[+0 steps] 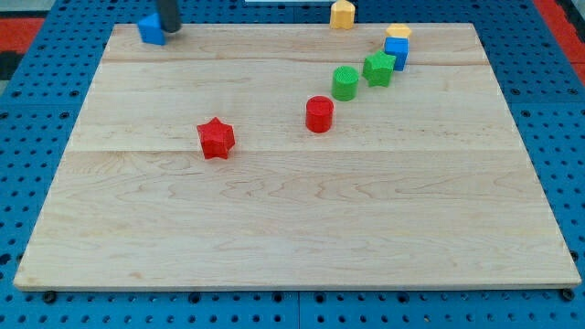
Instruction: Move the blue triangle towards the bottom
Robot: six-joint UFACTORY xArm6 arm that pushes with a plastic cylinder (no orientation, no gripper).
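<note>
Camera view: blue triangle sits at the board's top-left corner, on the far edge. My tip, a bare rod holding nothing, stands just beside it on the view's right, apparently touching. Step in hand looks like lining up, push not begun. Next move calls for keeping the tip low beside the triangle, then driving it toward the camera and a little left. Red star lies well below, slightly right.

Pale wood table, planks running left-right with visible seams, sits on a blue pegboard base (regular dark holes). Red patches at the view's top corners. Even, soft light, short shadows.
</note>
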